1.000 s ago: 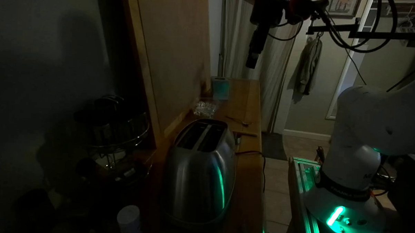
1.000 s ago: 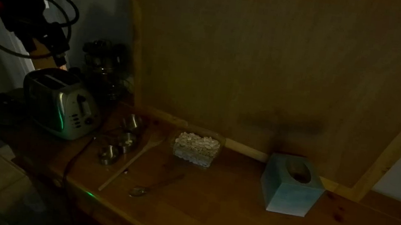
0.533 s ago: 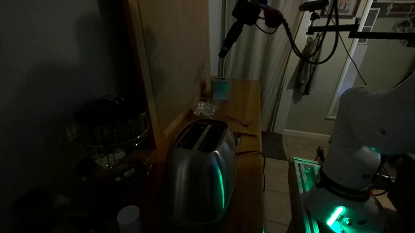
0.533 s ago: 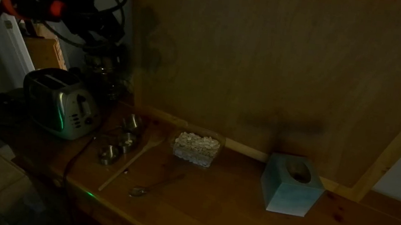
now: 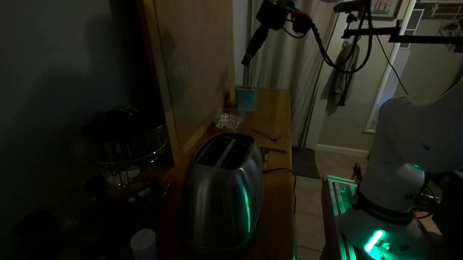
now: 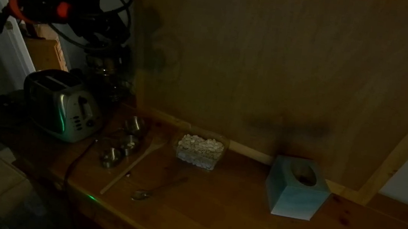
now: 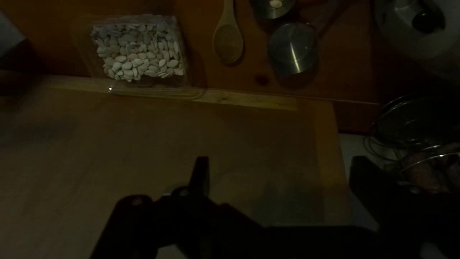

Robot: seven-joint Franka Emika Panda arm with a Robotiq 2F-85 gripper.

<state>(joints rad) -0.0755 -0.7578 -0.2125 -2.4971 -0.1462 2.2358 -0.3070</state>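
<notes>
My black gripper (image 7: 281, 158) is open and empty in the wrist view, its fingers wide apart before the upright wooden board (image 7: 161, 144). In an exterior view the gripper (image 5: 247, 60) hangs high above the counter, tilted toward the board. A clear tub of pale seeds (image 7: 140, 54) stands at the board's foot; it also shows in an exterior view (image 6: 200, 152). A wooden spoon (image 6: 132, 169) and several small metal cups (image 6: 111, 157) lie beside it. A metal spoon (image 6: 141, 194) lies nearer the front edge. The gripper touches none of these.
A steel toaster (image 5: 225, 199) with a cord stands on the wooden counter (image 6: 223, 222). A blue tissue box (image 6: 296, 192) stands at the board's far end. A dark wire rack (image 5: 130, 157) and a white canister (image 5: 144, 244) are beside the toaster. The scene is dim.
The arm has swung toward the wooden board, the gripper tilting, mostly between the oldest frames and half a second ago. Since then it has shifted only slightly. The objects on the counter have not moved.
</notes>
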